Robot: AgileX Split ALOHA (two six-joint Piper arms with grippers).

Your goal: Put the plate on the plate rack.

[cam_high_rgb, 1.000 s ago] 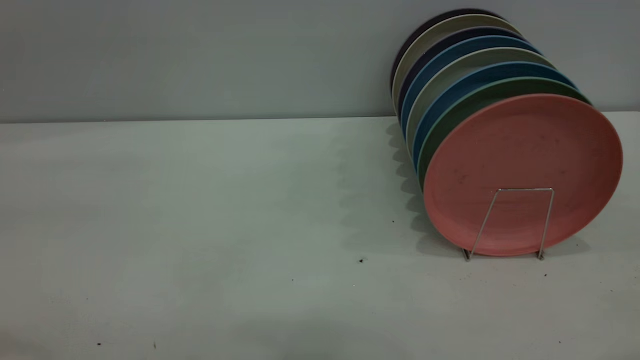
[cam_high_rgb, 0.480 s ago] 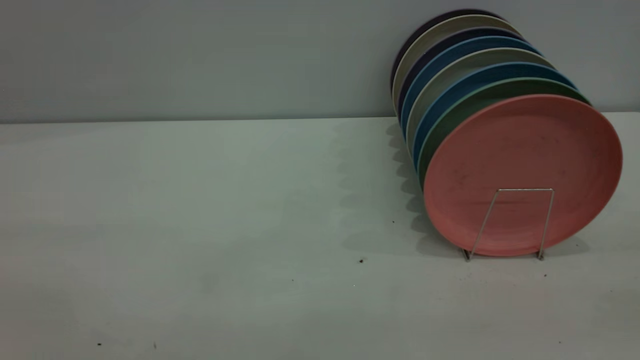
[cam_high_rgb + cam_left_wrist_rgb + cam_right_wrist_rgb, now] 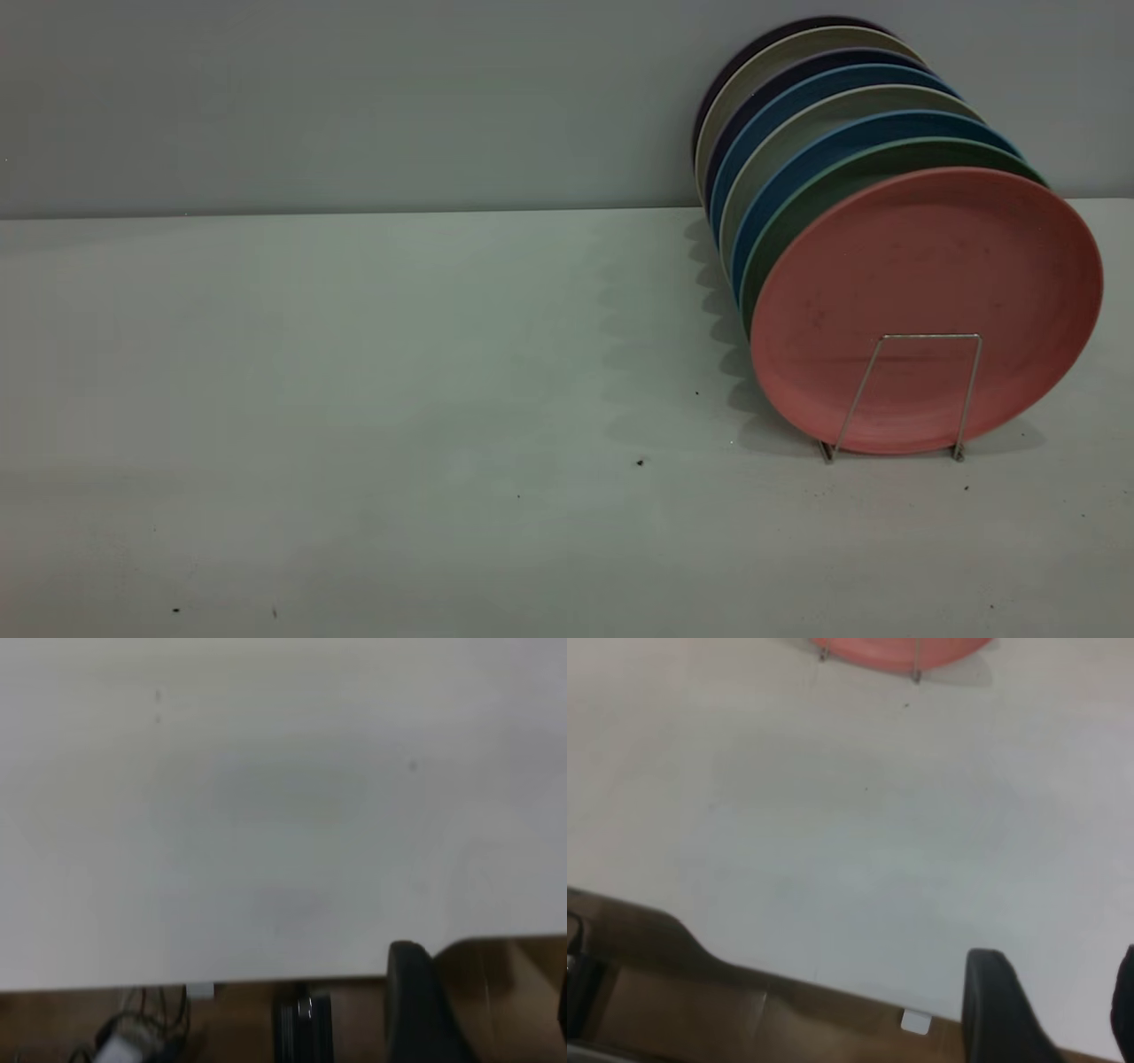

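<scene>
Salmon-pink and matte, the round plastic plate [image 3: 926,301] stands on edge at the front of a row of plates on the right side of the pale worktop [image 3: 354,372], faint dark smudges on its face. It sits in the thin silver wire plate rack [image 3: 904,394], whose front trapezoid loop rises only partway up the pink face, with its two feet touching the worktop just below the plate's lower rim. Directly behind the pink plate comes a dark green plate [image 3: 802,208], then blue plates [image 3: 797,168] alternating with grey-beige plates [image 3: 771,146], and a dark, near-black plate [image 3: 753,58] at the very back against the grey wall [image 3: 354,97]. All lean the same way, overlapping closely. A few dark specks [image 3: 640,462] lie on the worktop to the left of the rack.

Neither arm appears in the exterior view. In the right wrist view, the right gripper [image 3: 1050,1010] hangs over the near edge of the worktop, well apart from the rack; two dark fingers [image 3: 1001,1010] show with a clear gap between them, so the jaws are released and hold nothing. The pink plate's lower rim [image 3: 904,650] and the rack's feet [image 3: 916,675] show far across the worktop from it. In the left wrist view, the left gripper [image 3: 483,1005] also sits at the worktop's edge, above brown flooring and some cables [image 3: 133,1036]; one dark finger [image 3: 416,1005] shows plainly and a sliver of the other at the frame's border, set wide apart, the jaws released and empty.
</scene>
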